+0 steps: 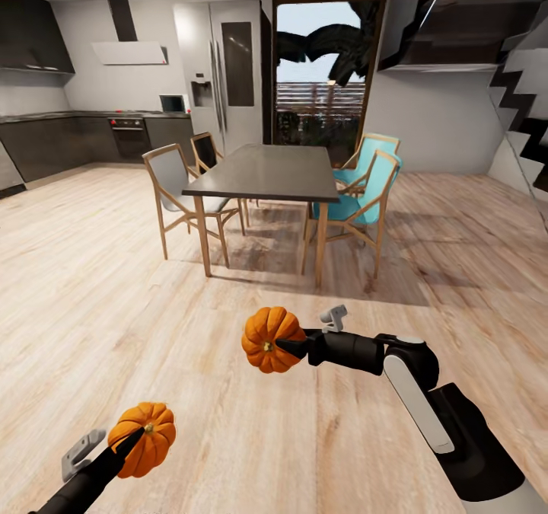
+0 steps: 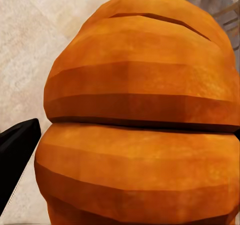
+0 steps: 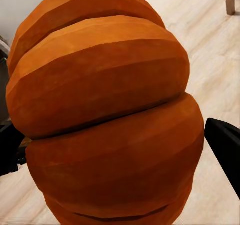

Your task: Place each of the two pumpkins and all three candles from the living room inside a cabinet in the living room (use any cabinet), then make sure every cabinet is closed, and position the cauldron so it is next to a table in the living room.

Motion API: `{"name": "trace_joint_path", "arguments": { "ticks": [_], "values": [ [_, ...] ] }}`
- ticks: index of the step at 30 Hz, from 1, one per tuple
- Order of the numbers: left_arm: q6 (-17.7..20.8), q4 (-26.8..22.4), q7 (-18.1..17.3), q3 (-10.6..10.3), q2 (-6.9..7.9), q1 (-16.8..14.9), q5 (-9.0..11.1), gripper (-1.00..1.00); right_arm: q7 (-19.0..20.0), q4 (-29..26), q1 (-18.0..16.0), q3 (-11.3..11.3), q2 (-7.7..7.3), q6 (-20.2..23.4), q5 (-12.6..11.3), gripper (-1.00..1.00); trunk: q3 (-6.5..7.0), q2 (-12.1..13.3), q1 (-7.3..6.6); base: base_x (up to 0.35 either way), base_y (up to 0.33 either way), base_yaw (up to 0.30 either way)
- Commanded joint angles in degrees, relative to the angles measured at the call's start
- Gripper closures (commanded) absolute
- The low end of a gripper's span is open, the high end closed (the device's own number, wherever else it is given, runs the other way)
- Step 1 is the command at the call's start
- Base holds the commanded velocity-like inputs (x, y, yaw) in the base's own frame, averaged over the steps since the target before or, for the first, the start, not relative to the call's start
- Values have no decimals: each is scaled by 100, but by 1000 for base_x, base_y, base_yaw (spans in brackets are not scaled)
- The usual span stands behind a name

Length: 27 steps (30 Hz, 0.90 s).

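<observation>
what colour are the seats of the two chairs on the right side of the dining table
Turquoise blue seats on the pale wooden-framed chairs, seen best in the head view.

Both arms reach forward over the floor: left gripper (image 1: 135, 439) at 7 o'clock and right gripper (image 1: 283, 344) near centre, each clamped on 1 pumpkin (image 1: 144, 438)

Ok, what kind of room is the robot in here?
Most likely a home's open-plan kitchen and dining area: a dining table with chairs, a fridge, an oven along the kitchen counter, all on a wooden floor.
</observation>
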Motion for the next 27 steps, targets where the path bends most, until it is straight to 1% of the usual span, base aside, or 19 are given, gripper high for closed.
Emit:
{"name": "trace_joint_path", "arguments": {
  "ticks": [1, 7, 15, 27],
  "values": [
    [8, 0, -5, 0, 2, 0, 21, 100, -1, -2, 0, 0, 1, 9, -52, 100, 16, 41, -23, 0, 0, 282],
    [9, 2, -20, 1, 9, -1, 42, 100, -2, -2, 0, 2, 3, 9, -51, 100, 106, 282, -155, 0, 0, 281],
    [6, 2, -17, 107, -16, 0, 40, 100, -2, -2, 0, 4, 1, 9, -45, 100, 228, 603, -330, 0, 0, 281],
    [22, 2, -13, 86, -14, 0, 32, 100, 2, -2, 0, -9, -6, 9, -44, 100, 410, 1084, -594, 0, 0, 281]
  ]
}}
